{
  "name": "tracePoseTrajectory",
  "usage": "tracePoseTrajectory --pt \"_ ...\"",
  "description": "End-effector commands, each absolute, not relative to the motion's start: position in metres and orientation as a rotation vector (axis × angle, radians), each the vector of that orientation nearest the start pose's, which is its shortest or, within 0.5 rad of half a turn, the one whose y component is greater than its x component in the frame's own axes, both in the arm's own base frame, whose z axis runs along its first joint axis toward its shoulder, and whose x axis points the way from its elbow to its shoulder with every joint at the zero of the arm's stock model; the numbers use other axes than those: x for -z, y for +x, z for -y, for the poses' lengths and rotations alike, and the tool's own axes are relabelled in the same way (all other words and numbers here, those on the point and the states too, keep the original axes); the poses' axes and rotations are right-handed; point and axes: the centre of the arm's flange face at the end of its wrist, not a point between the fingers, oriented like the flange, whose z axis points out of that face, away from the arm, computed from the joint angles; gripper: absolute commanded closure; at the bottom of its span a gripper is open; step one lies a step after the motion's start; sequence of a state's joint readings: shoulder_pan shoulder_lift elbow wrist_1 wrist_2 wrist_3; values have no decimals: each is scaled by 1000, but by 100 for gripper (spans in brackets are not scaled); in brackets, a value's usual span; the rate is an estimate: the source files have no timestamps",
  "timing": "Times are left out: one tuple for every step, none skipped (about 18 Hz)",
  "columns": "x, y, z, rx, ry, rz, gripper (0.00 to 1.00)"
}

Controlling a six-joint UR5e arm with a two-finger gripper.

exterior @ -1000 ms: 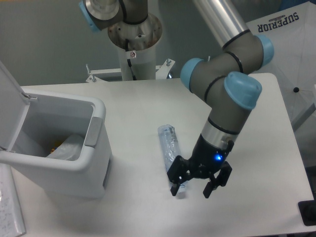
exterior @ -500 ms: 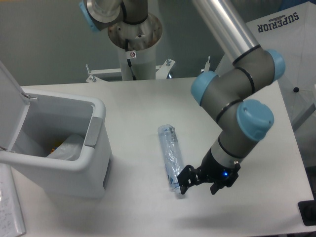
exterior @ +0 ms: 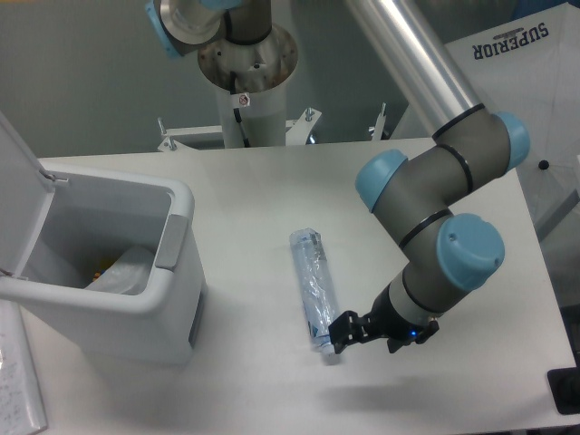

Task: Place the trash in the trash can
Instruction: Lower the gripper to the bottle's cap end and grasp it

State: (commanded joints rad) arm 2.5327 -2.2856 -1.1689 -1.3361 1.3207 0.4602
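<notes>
A UR5e arm [exterior: 426,195] reaches down over a white table [exterior: 254,195], its black two-finger gripper [exterior: 349,331] low at the near end of a crushed clear bluish plastic bottle [exterior: 313,288]. The bottle lies flat on the tabletop, running lengthwise from mid-table toward the front edge, its pale cap [exterior: 328,354] at the near end. One dark finger sits just beside the bottle close to the cap; the jaws stand wide apart, but from this angle it cannot be told whether they touch the bottle at all.

At left stands the trash can [exterior: 177,272], a boxy white bin with rounded corners and a grey panel on the side facing the bottle, its hinged lid [exterior: 14,172] flipped up and open. Inside it, a crumpled white wrapper [exterior: 122,272] rests near the bottom. The bottle lies well apart from the bin. Behind the table rises the arm's white mounting column [exterior: 245,100], and a white sheet printed "SUPERIOR" [exterior: 517,41] hangs at upper right.
</notes>
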Motion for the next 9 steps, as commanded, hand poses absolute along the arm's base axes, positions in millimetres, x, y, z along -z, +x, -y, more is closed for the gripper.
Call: tracePoseTrajectory --pt "-257 -516 -558 366 -2922 755 0" --pt "-253 -515 -559 373 -2926 754 0" --pt "-246 -513 -562 382 -2935 749 0" --pt "-242 -510 -565 382 -2944 742 0" --pt "-235 -508 -566 369 -2970 742 0" --pt "-230 -499 -574 349 -3002 717 0" --pt "-225 -493 -576 327 -3035 706 0" --pt "-220 -491 -577 303 -3064 701 0" --pt "-218 -490 -576 289 -3078 700 0"
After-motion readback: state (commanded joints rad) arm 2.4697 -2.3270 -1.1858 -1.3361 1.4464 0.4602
